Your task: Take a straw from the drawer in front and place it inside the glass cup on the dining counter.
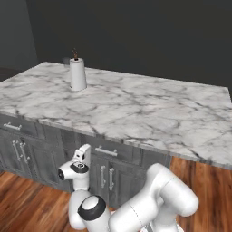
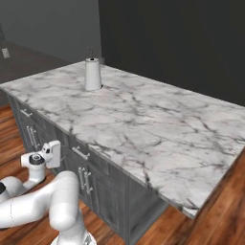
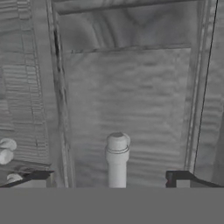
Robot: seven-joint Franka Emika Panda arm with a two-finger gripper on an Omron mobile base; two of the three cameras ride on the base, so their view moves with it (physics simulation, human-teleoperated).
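The drawer [image 1: 115, 152] is shut under the edge of the dining counter [image 1: 136, 108], its silver bar handle [image 1: 106, 151] across the front. In the hand view, which is rolled sideways, the drawer front [image 3: 131, 109] is close ahead. The handle's end [image 3: 117, 153] stands upright between the tips of my gripper [image 3: 111, 178]. The jaws are open wide with a gap to the bar on both sides. My gripper [image 1: 84, 152] [image 2: 53, 152] hangs low before the cabinets at drawer height. The straw is hidden. I cannot make out the glass cup.
A white paper-towel roll [image 1: 78, 74] [image 2: 93, 74] with a brown knob stands at the counter's far left. Grey cabinet doors with upright handles [image 1: 107, 177] sit below the drawer. Wooden floor [image 1: 27, 204] lies around the base.
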